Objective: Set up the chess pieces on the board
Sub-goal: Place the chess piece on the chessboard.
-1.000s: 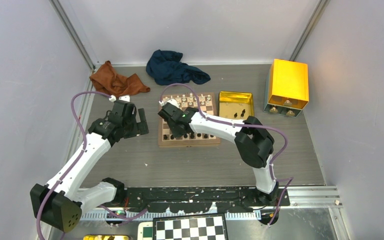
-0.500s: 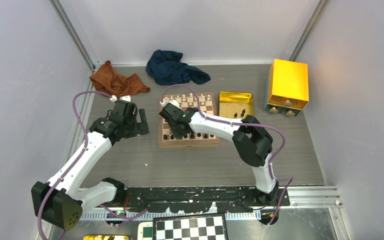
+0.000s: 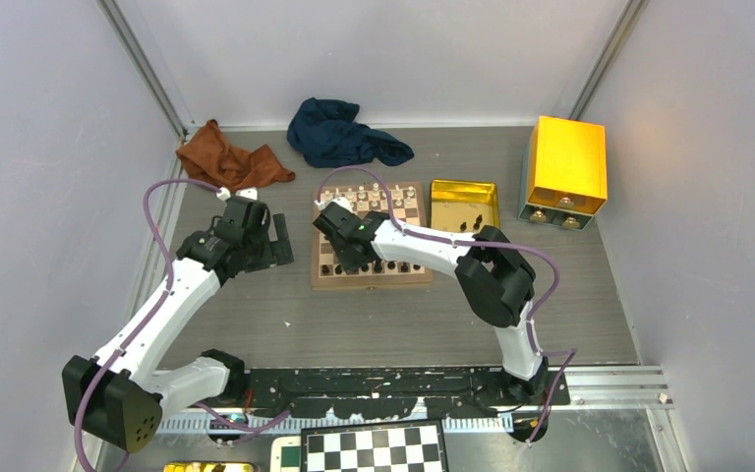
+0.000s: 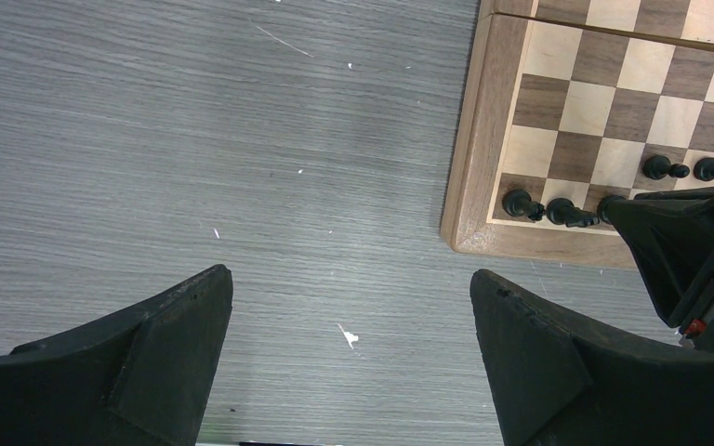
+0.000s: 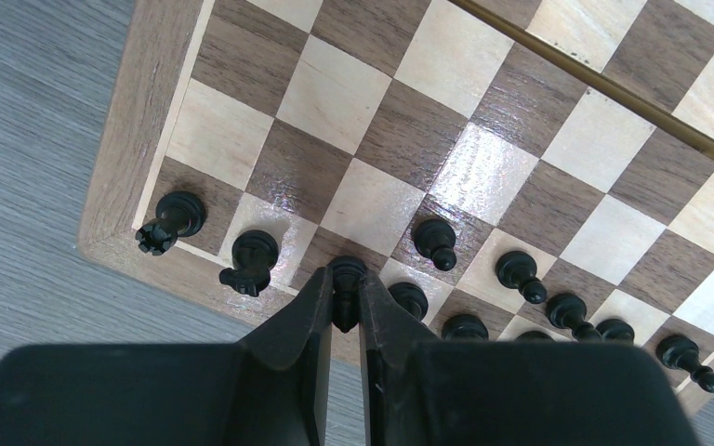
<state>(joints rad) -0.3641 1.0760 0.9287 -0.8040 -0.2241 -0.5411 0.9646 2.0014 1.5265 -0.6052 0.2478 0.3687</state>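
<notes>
Wood board (image 3: 373, 283), light and dark squares, sits mid desk (image 3: 354, 324) a bit toward the far edge, with the gold tray (image 3: 462, 195) just beside its right side. Right claw (image 5: 344, 311) is nearly closed and pinches a slim black piece (image 5: 346, 274) by its upper part over the third square of the near row, counting from the board's near-left corner; can't tell if its base is touching the square yet. Left claw (image 4: 349, 307) is wide open and holds nothing, hovering over bare desk just off that same near-left corner. Done so far: rook (image 5: 172, 223) on the corner square, knight (image 5: 253, 262) on the square next to it, and more black pieces (image 5: 518, 269) strung along the two near rows toward the right side, upright as far as the right wrist view shows. White pieces (image 3: 374, 197) stand along the board's far side in the top view, too small to count. Left to do: a few dark pieces (image 3: 464, 226) lie in the tray, so the black side looks incomplete. The far right end of the near rows is partly cut off in the wrist view and partly hidden by the arm from the top, so gaps there can't be fully checked. Judgement: well past the start, probably over halfway on black, current step is seating the pinched piece, then letting go and fetching the rest from the tray.
</notes>
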